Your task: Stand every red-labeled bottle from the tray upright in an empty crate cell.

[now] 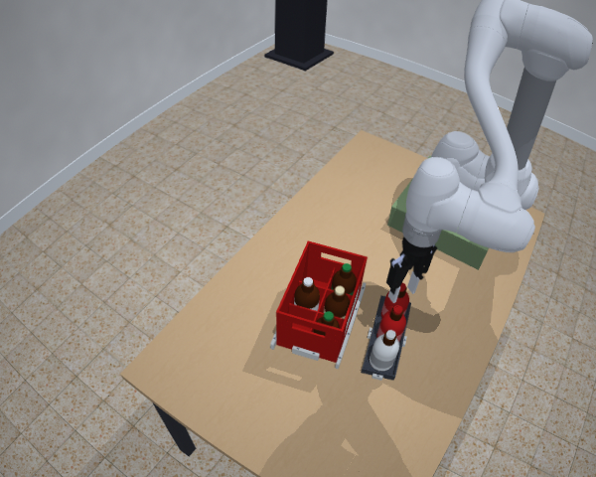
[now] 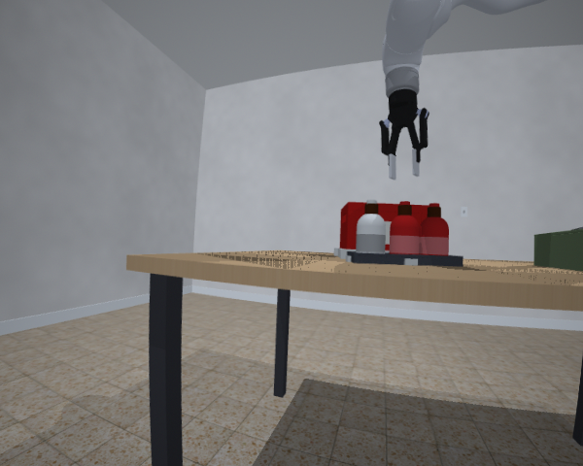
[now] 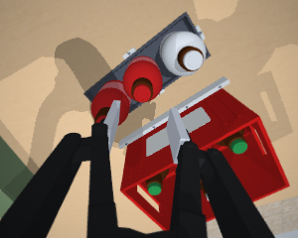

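Note:
My gripper [image 1: 404, 288] [image 2: 403, 176] [image 3: 144, 114] is partly open and empty, above the tray's bottles. The dark tray [image 1: 372, 336] [image 2: 437, 259] [image 3: 159, 48] holds three upright bottles in a row: a red bottle [image 1: 396, 302] [image 2: 434, 230] [image 3: 114, 96] at the end nearest the green block, another red bottle [image 1: 392, 324] [image 2: 404, 228] [image 3: 139, 74] in the middle, and a white bottle [image 1: 383, 354] [image 2: 370, 225] [image 3: 175, 47]. The red crate [image 1: 290, 328] [image 2: 348, 228] holds brown bottles with white [image 1: 307, 296], cream [image 1: 336, 304] and green caps. Two cells in its left row look empty; their floors are hidden.
A green block [image 1: 460, 248] [image 2: 567, 248] [image 3: 7, 174] lies under the arm's base, beyond the tray's far end. Light brackets [image 1: 305, 352] flank the crate and tray on the wooden table [image 1: 211, 328]. The crate walls stand close beside the tray, across a narrow gap.

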{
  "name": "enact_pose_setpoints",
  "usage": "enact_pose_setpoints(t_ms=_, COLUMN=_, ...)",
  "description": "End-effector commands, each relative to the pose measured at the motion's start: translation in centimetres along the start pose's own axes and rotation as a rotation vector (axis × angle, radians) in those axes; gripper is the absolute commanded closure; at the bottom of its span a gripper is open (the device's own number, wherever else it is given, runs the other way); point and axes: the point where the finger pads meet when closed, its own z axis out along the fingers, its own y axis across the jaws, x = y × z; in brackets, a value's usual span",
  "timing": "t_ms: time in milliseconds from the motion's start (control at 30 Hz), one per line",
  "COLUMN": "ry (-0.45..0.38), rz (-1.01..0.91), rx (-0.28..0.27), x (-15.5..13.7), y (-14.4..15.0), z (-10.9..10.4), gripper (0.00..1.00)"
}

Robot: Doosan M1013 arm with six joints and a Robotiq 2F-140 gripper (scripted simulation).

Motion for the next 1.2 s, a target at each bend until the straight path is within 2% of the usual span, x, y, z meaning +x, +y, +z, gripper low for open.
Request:
enact_pose_setpoints(t_ms=0, ry=0.000, rz=0.000, rx=0.000, x=0.00, y=0.00, z=-0.01, gripper=0.62)
enact_pose_setpoints(t_ms=1167, ry=0.000, rz=0.000, rx=0.000, x=0.00, y=0.00, z=0.48, gripper=0.62)
